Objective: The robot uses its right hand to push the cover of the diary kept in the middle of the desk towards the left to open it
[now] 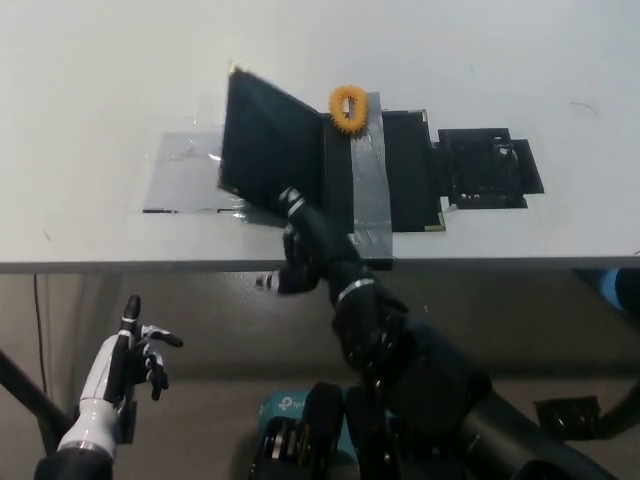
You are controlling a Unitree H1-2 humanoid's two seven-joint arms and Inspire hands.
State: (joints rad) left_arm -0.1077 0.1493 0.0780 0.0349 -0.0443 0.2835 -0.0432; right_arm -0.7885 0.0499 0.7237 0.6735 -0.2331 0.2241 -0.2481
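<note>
In the head view, the diary (330, 170) lies in the middle of the pale bench (100, 80), close to its near edge, and serves as the landmark here. Its black cover (268, 160) is swung past upright and leans toward the diary's left side, above a clear plastic sheet (185, 180) that lies flat on the bench just left of the diary. The black right hand (308, 250) reaches up from below the diary's near edge; its fingers are spread, holding nothing, with the fingertips (292, 200) against the lower edge of the cover. On the opened diary a grey page strip (364, 185) shows, and an orange ring-shaped object (347, 107) sits at the diary's far edge. A black flat panel (485, 167) lies just right of the diary. The white left hand (125, 365) rests well below and left of the diary, under the bench edge, fingers apart and empty. On a teal box (285, 405) below the diary, the letters "tp" can be read; the rest is hidden.
</note>
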